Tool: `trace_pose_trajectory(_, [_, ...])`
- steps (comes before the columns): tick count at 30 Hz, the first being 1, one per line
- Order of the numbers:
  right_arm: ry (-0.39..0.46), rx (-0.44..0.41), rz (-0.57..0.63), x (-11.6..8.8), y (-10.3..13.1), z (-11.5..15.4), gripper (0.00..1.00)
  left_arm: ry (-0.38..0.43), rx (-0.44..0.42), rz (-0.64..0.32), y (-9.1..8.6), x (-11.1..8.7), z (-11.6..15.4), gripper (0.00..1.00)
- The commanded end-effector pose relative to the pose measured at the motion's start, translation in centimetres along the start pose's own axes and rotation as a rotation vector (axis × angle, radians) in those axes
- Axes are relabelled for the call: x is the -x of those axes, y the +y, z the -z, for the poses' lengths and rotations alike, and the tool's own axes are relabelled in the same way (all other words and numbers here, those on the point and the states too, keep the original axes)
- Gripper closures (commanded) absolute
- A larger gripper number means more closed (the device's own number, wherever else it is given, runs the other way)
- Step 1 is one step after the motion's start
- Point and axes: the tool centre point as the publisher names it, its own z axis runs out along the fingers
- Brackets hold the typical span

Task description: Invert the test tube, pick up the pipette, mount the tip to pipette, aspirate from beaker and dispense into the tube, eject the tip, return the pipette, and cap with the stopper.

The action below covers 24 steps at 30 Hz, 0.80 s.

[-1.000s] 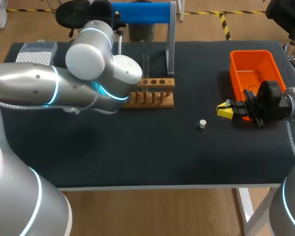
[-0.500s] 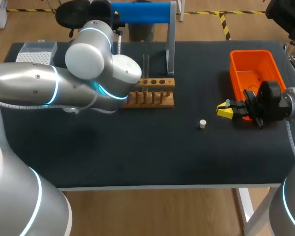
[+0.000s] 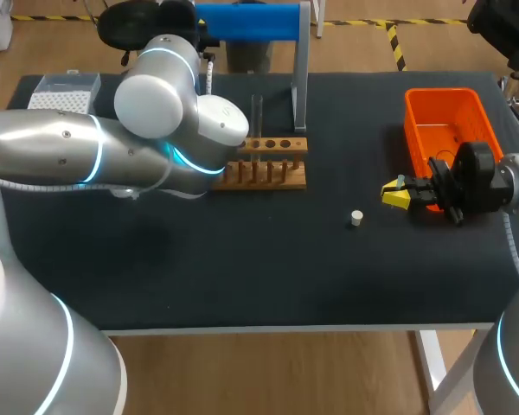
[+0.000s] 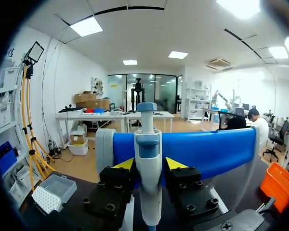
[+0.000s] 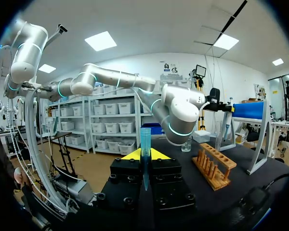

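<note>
- Head view: the dark worktop point(image 3: 242, 268) carries everything, with the left arm point(image 3: 112, 147) stretched across it to the blue stand point(image 3: 246, 22) at the rear.
- Orange bin point(image 3: 445, 130) on the right, and the right pincer point(image 3: 396, 194) just beside it.
- Wooden rack point(image 3: 272, 164) mid-worktop, the test tube point(image 3: 257, 112) upright at its left end.
- Left pincer point(image 4: 148, 163) is closing on the pipette point(image 4: 148, 144), right against the stand's bar.
- Right pincer grips a blue pipette tip point(image 5: 144, 139), held upright.
- White stopper point(image 3: 356, 218) lies on the worktop between the rack and the right pincer.

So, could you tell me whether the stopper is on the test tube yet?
Off: the stopper lies by itself on the table, well apart from the test tube standing in the wooden rack.
</note>
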Motion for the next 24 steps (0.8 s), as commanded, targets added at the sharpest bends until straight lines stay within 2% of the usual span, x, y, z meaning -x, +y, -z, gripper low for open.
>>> trace_pose_trajectory(1, [-0.003,-0.001,0.001,-0.1,0.0,-0.1,1.0,-0.003,-0.002,0.002,0.1,-0.1,-0.4,1.0])
trace_pose_trajectory(6, [-0.003,-0.001,0.001,-0.1,0.0,-0.1,1.0,-0.004,-0.005,0.003,-0.2,-0.1,-0.3,1.0])
trace_pose_trajectory(17, [-0.003,-0.001,0.001,-0.1,0.0,-0.1,1.0,-0.004,-0.061,-0.032,-4.1,-0.2,0.5,1.0])
trace_pose_trajectory(24, [-0.003,-0.001,0.001,-0.1,0.0,-0.1,1.0,0.004,-0.057,-0.054,-5.0,-0.4,0.9,1.0])
